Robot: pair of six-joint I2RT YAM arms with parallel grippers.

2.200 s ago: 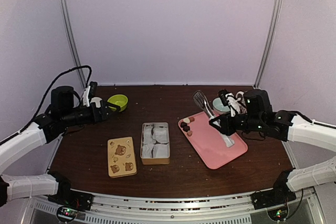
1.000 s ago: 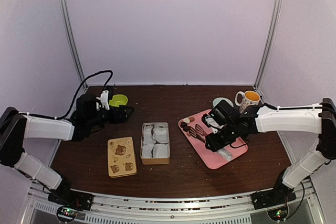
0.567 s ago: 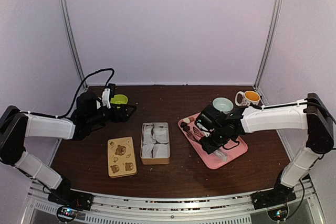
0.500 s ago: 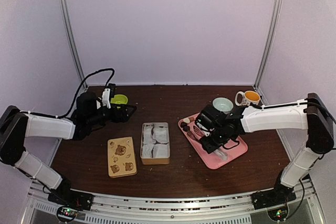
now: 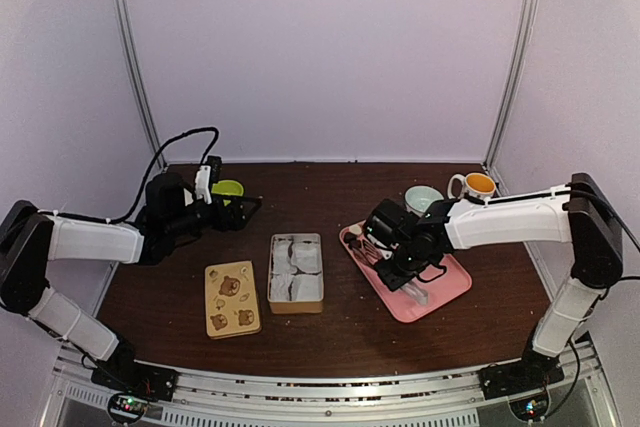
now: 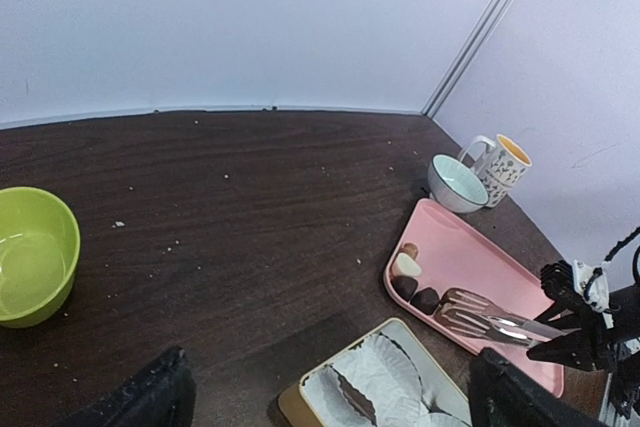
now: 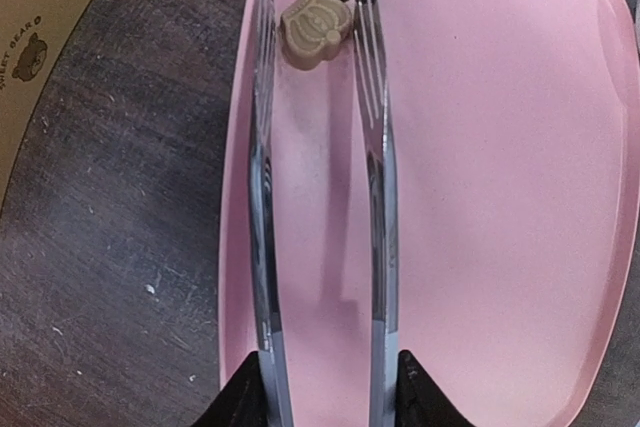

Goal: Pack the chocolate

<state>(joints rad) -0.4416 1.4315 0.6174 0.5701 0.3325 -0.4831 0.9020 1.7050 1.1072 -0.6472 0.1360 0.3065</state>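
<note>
Up front: one bear lid [image 5: 231, 298], one tin [image 5: 296, 272]. Right gripper [image 7: 322, 397] is pinching one pair of tongs [image 7: 377, 177] over the pink tray [image 7: 480, 147], with five bits of chocolate [image 6: 405, 267] in its far-left corner. Left gripper [image 5: 243, 211] is spread wide by the one green bowl [image 5: 226, 190].

Left end effector [image 5: 245, 211] wide — right [image 7: 325, 395] clamped

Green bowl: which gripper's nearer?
Left. The left gripper hovers close beside the green bowl; the right gripper is far off over the pink tray, shut on tongs.
</note>
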